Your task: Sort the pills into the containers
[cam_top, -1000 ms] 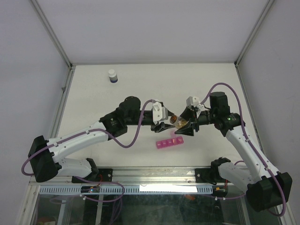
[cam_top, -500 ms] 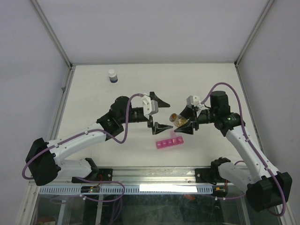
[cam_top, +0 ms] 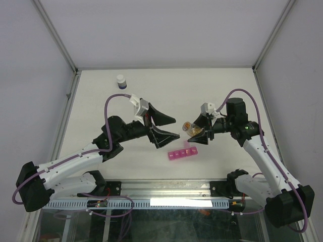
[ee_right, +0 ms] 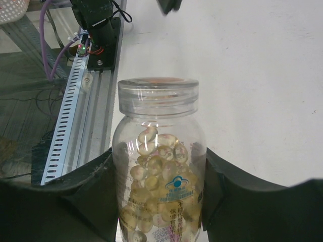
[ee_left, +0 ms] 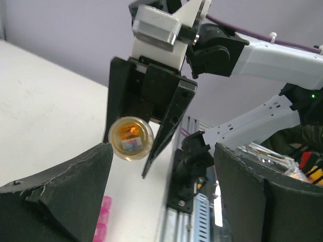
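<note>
A clear bottle point(ee_right: 159, 191) full of pale yellow pills point(ee_right: 154, 166) lies between the fingers of my right gripper point(ee_right: 159, 154), which is shut on its sides. From above, this bottle point(cam_top: 189, 129) hangs tilted over the table, its top toward the left arm. The pink containers point(cam_top: 182, 153) lie on the table just below it. My left gripper point(cam_top: 176, 127) stands open and empty a short way left of the bottle. In the left wrist view the bottle's top point(ee_left: 130, 138) faces me end-on, beyond my open left gripper point(ee_left: 162, 146), with the containers point(ee_left: 101, 222) low beside the left finger.
A small white-capped dark bottle point(cam_top: 120, 81) stands at the back left of the table. The metal rail point(cam_top: 166, 189) and the arm bases run along the near edge. White walls enclose the table point(cam_top: 212, 91) on three sides.
My left gripper was closed at the bottle's top, then opened and drew back to the left, its wrist turning. The right gripper and bottle have stayed put.
</note>
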Controlling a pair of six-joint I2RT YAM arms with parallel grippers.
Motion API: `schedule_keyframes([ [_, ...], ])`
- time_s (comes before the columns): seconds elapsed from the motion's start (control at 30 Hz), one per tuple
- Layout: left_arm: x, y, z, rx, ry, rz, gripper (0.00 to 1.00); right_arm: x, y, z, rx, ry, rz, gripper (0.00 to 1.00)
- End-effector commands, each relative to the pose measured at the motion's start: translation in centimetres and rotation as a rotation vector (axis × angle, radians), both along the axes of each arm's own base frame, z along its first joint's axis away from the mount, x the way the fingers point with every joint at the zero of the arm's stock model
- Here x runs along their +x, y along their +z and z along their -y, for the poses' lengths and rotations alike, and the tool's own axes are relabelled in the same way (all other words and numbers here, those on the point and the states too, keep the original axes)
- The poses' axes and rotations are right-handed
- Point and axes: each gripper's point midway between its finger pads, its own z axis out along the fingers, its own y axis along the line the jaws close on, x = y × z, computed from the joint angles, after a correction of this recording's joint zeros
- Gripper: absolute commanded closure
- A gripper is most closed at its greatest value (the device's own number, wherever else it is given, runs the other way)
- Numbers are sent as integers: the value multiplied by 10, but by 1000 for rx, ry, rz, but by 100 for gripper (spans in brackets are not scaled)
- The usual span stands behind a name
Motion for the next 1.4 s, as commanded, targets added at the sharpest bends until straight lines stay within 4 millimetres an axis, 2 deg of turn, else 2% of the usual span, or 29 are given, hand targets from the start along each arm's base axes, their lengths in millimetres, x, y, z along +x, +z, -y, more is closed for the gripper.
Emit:
schedule_keyframes([
  [0.0, 13, 11, 10, 32, 214, -158, 18, 8, 20, -2, 27, 0, 83, 100],
  [0.2, 26, -3, 28, 176, 322, -188, 24, 8, 20, -2, 27, 0, 82, 100],
  [0.53, 32, -6, 42, 228, 317, -182, 34, 8, 20, -2, 28, 3, 81, 100],
  [1.0, 20, -15, 56, 265, 225, -175, 57, 7, 20, -2, 28, 2, 82, 100],
  [1.07, 18, -18, 58, 275, 207, -165, 64, 7, 21, -2, 28, 2, 83, 100],
  [1.13, 17, -19, 59, 282, 193, -147, 77, 7, 21, -2, 28, 3, 82, 100],
  [1.2, 13, -20, 61, 298, 160, -102, 82, 7, 22, -2, 30, 4, 85, 100],
  [1.37, -12, -28, 63, 320, -31, 143, 85, 6, 22, -2, 30, 3, 87, 100],
])
